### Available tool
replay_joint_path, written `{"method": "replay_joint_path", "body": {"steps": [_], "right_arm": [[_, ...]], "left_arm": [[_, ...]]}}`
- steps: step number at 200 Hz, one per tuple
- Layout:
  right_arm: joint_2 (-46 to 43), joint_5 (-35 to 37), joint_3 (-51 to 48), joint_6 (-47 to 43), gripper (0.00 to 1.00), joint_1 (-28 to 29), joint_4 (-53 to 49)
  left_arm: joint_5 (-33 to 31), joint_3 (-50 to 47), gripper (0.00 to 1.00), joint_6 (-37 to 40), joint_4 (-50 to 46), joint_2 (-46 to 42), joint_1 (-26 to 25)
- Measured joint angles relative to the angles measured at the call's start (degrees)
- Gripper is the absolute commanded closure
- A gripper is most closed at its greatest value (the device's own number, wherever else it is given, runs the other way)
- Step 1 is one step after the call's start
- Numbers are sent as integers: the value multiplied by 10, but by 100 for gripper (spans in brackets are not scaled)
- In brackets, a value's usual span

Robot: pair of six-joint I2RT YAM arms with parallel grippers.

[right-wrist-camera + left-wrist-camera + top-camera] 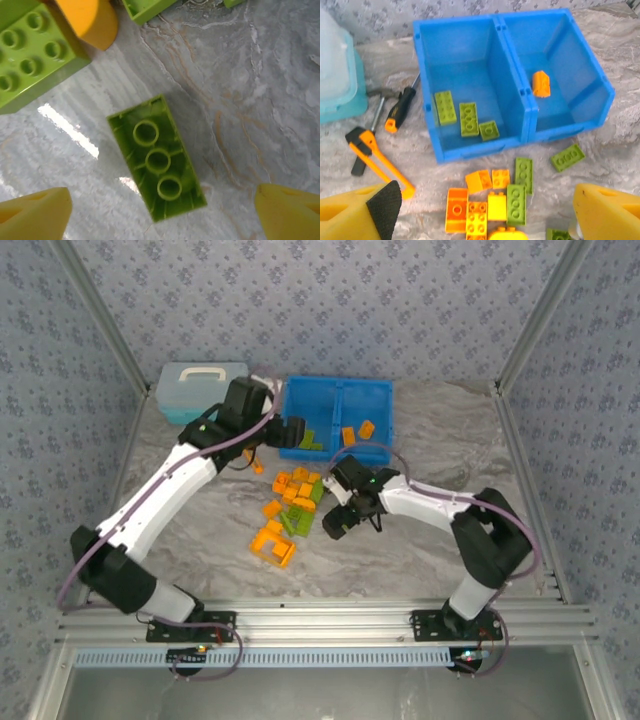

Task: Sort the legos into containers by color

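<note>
**Legos (292,502): flipped green brick sits between the right gripper's fingers, but skewed**

- The green brick (156,159) lies studs-down on the table (260,75), hollow side up.
- In the right wrist view its long axis runs 11 to 5 o'clock.
- The right gripper (160,212) has its jaws spread wide and holds nothing. The fingertips sit at 8 and 4 o'clock of the brick, clear of it.
- The closing line runs 9 to 3, so the pads would meet the long sides off-square. My read: a small wrist twist toward 8–2 before closing, or the brick may spin out.
- The brick's centre is toward 12 from the finger line, so the gripper probably needs a short advance as well as the descent.
- In the top view the right gripper is at the 4 o'clock edge of the pile, with the bin (340,383) at its 12.
- Greens already lie in the left compartment (305,405) and orange in the right compartment (372,405), so this brick goes left.
- The left gripper (292,432) hovers at the bin's 7 o'clock corner, jaws apart and empty.
- The left arm is nearer the bin and the right arm is nearer this brick, so I'd call it the right arm's pick.
</note>
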Motion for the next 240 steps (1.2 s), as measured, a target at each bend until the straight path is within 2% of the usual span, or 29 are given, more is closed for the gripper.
{"method": "replay_joint_path", "body": {"steps": [22,36,55,83,118,143,184,205,240], "right_arm": [[44,3,35,-19,39,0,-7],[61,3,44,-29,49,1,-9],[69,4,45,-36,53,3,-15],[72,11,46,-37,67,10,-20],[67,23,65,-31,70,22,-33],[24,35,83,-5,70,26,-33],[-33,58,176,57,70,8,27],[4,72,258,92,71,-20,53],[162,85,431,135,71,-67,68]], "left_arm": [[1,-84,5,-1,-14,-45,0],[3,-126,4,-5,-23,-67,0],[2,-166,1,-10,-32,-97,1],[2,-192,1,-18,-33,-135,10],[0,-192,1,-21,-24,-143,17],[-3,-192,1,-22,-24,-148,17],[-24,-209,1,-35,-22,-195,17],[-35,-223,1,-44,-21,-214,17],[-42,-249,1,-56,-25,-228,18]]}}
